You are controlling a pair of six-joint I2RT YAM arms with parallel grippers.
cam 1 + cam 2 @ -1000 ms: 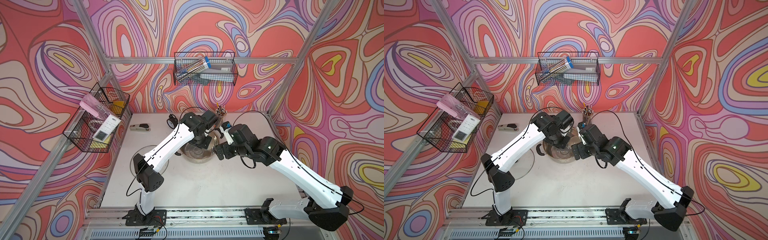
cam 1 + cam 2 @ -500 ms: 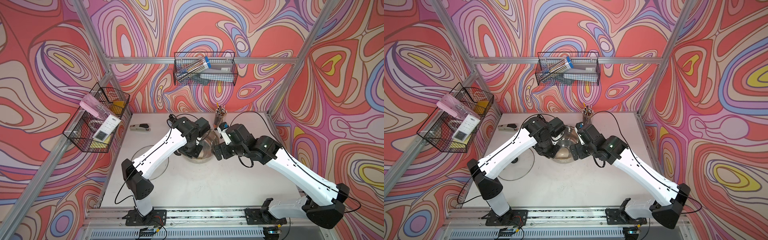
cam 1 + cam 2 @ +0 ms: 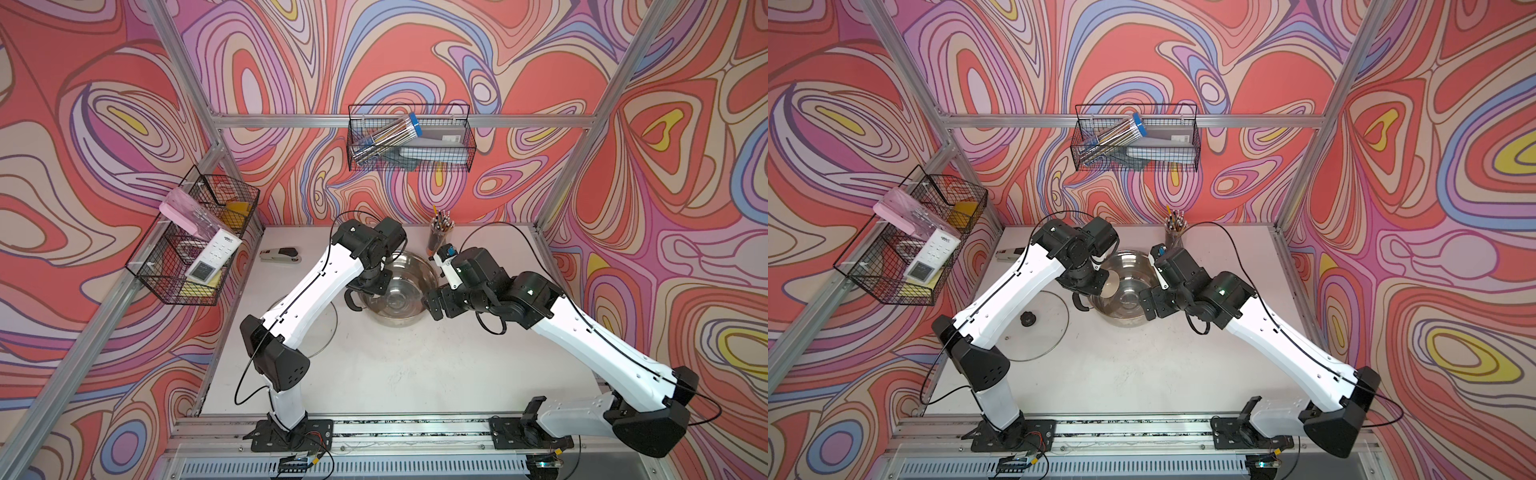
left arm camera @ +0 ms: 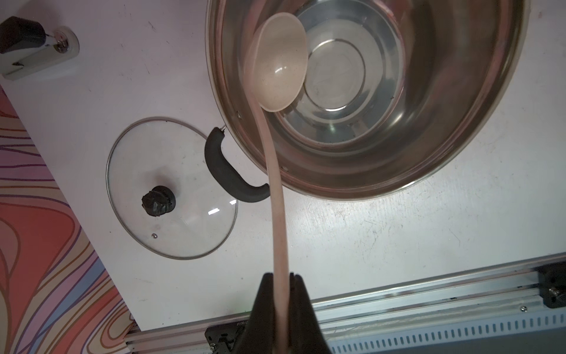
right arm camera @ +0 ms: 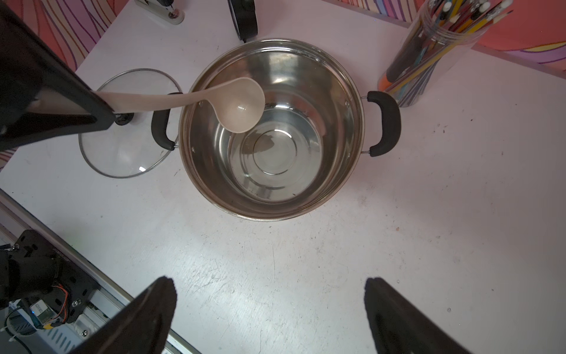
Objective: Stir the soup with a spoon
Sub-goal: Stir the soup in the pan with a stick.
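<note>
— What was the left gripper (image 4: 281,277) doing?

— It was pinched tight on the far end of the slim handle of the cream-white plastic ladle, the spoon (image 4: 280,64). The handle ran out over the rim of the round stainless-steel pot with two black handles (image 5: 332,92), and the spoon's deep round bowl hung inside the pot, close to the wall on the left arm's side.

— Did the bowl touch the bottom?

— I couldn't tell. It looked raised, with the shiny ringed floor of the pot showing beside it.

— And the right gripper (image 5: 268,282)?

— Its fingers were spread wide with nothing between them. It hovered over the white worktop (image 3: 415,365) just beside the pot's right side, not touching the pot.

— Where did the pot stand?

— Toward the back edge of the worktop, about midway along it. The round glass lid with a black knob (image 4: 190,171) lay flat just beside the pot, toward the left edge.

— Anything else nearby?

— A clear cup full of coloured pencils (image 5: 428,55) stood near the back edge, behind the pot to the right. A white and black stapler (image 3: 280,254) lay near the back left corner.
</note>
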